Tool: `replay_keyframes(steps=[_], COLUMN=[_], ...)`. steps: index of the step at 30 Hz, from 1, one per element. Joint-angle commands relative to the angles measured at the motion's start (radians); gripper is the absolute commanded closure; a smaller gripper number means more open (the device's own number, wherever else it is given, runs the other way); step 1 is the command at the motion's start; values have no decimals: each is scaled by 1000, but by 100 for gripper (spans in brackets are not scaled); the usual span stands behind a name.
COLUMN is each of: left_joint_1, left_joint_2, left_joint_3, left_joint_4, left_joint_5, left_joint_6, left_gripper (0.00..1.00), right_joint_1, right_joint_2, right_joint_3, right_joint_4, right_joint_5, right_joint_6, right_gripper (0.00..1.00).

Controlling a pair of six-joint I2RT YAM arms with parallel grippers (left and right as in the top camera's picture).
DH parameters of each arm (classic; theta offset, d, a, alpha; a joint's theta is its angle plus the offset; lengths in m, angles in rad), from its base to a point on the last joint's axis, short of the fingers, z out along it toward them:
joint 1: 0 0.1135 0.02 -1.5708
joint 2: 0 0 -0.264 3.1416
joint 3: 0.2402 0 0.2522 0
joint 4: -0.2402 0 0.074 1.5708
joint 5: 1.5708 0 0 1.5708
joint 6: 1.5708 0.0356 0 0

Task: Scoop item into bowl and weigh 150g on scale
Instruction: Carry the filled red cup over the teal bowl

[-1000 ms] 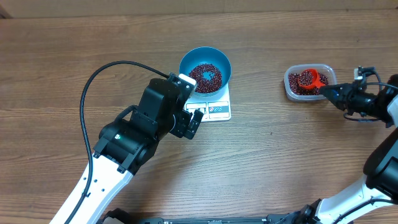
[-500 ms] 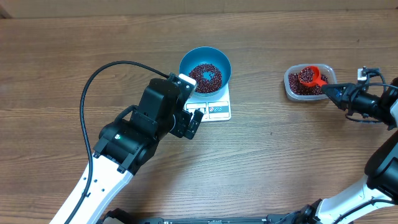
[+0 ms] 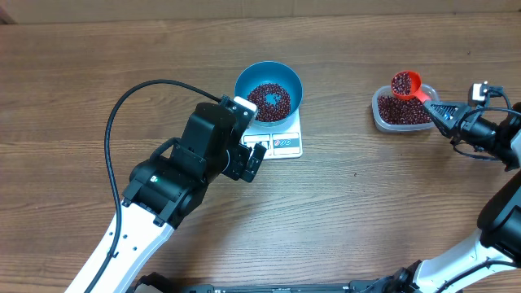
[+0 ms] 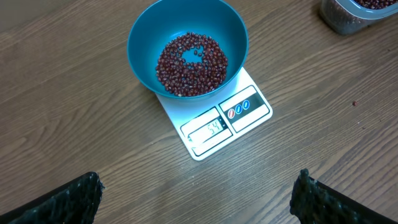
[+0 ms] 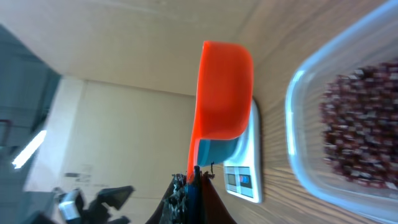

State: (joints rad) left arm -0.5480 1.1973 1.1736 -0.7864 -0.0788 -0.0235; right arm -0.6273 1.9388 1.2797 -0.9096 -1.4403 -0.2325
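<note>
Overhead: the right gripper [image 3: 444,115] pinches the scoop [image 3: 418,93] by its handle. The scoop is loaded with beans [image 3: 401,84] and sits over the tub's [image 3: 376,111] far rim. The left gripper [image 3: 254,155] rests spread beside the scale [image 3: 285,145].

Left wrist: the bowl [image 4: 143,38] sits on the scale, which reads 54, so more loads are likely needed.

Right wrist: the scoop looks level. Carry it level and tip slowly over the bowl.

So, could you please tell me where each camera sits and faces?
Overhead: above the table, facing straight down; both arms show.
Left wrist: faces down at the bowl on the scale; open left end effector frames it.
Right wrist: faces along the table past the scoop; shut right end effector holds it.
Shared: all show the scale.
</note>
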Motion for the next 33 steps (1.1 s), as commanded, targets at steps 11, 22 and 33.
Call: replay_keyframes(steps=[11,22,33], left_joint_1=[5,5,5], left_joint_2=[5,5,5], left_joint_3=[2,2,2], left_joint_4=[1,1,1], left_joint_5=[2,2,2], left_joint_6=[-10,-10,-10], left_gripper=[0,0,0], right_joint_1=[146,325,445], right_joint_2=[1,1,1], right_joint_3=[6,25,25], right_joint_4=[2,83,360], right_joint_5=[-110,-110,-103], right_joint_6=[-4,-3,225], right_gripper=[96,96,96])
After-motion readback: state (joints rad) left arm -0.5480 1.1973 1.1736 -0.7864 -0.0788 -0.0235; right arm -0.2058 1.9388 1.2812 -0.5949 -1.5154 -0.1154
